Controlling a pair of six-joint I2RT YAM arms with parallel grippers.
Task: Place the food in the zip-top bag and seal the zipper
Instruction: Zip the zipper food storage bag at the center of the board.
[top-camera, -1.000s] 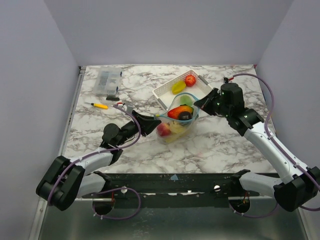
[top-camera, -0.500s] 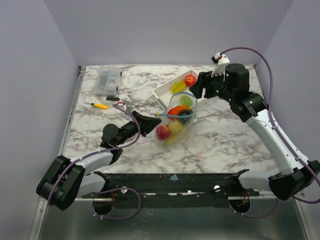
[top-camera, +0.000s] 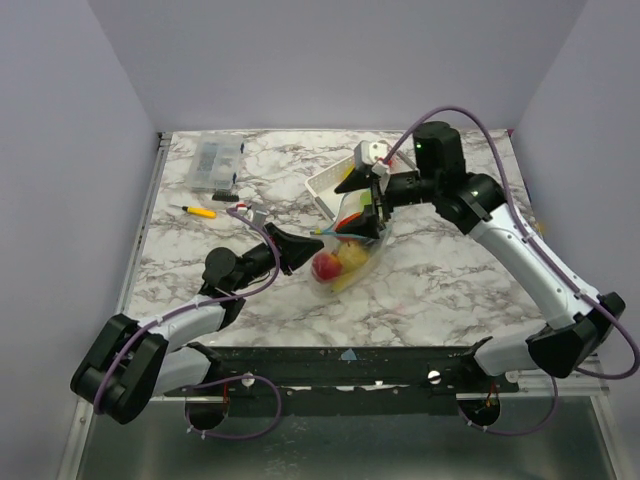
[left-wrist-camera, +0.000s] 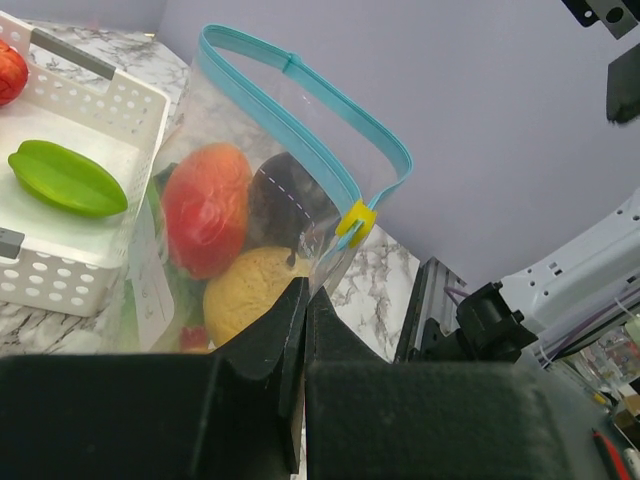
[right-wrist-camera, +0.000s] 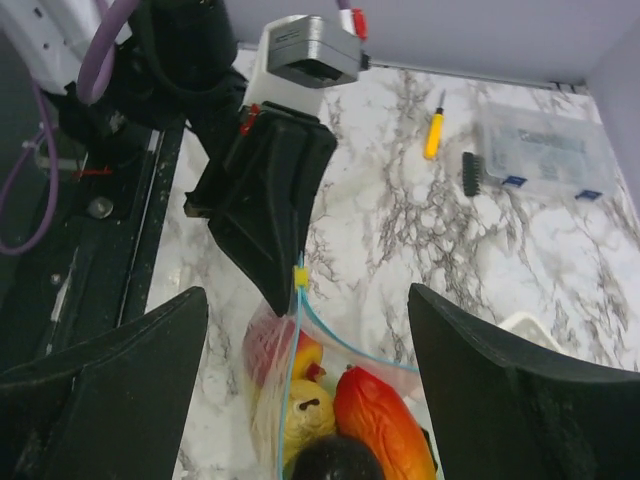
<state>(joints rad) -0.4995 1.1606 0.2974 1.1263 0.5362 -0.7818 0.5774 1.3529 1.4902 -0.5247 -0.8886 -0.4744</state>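
Note:
The zip-top bag (top-camera: 345, 255) stands on the marble top, its mouth open, with red, yellow, orange and dark food inside (right-wrist-camera: 385, 420). Its blue-green zipper (left-wrist-camera: 300, 110) curves round the mouth, a yellow slider (left-wrist-camera: 357, 222) at the near end. My left gripper (left-wrist-camera: 305, 300) is shut on the bag's edge just below that slider; from above it sits at the bag's left side (top-camera: 308, 243). My right gripper (right-wrist-camera: 310, 400) hangs open over the bag's mouth (top-camera: 366, 205), nothing between its fingers.
A white perforated basket (left-wrist-camera: 110, 100) stands right behind the bag with a green long oval piece (left-wrist-camera: 65, 180) and a red piece (left-wrist-camera: 8, 70) in it. At the back left lie a yellow-handled screwdriver (top-camera: 200, 211) and a small clear box (top-camera: 216, 163).
My right gripper has opened, lifted off the bag's right side, swung past the basket and now hangs over the mouth. The left jaws closed on the bag's edge.

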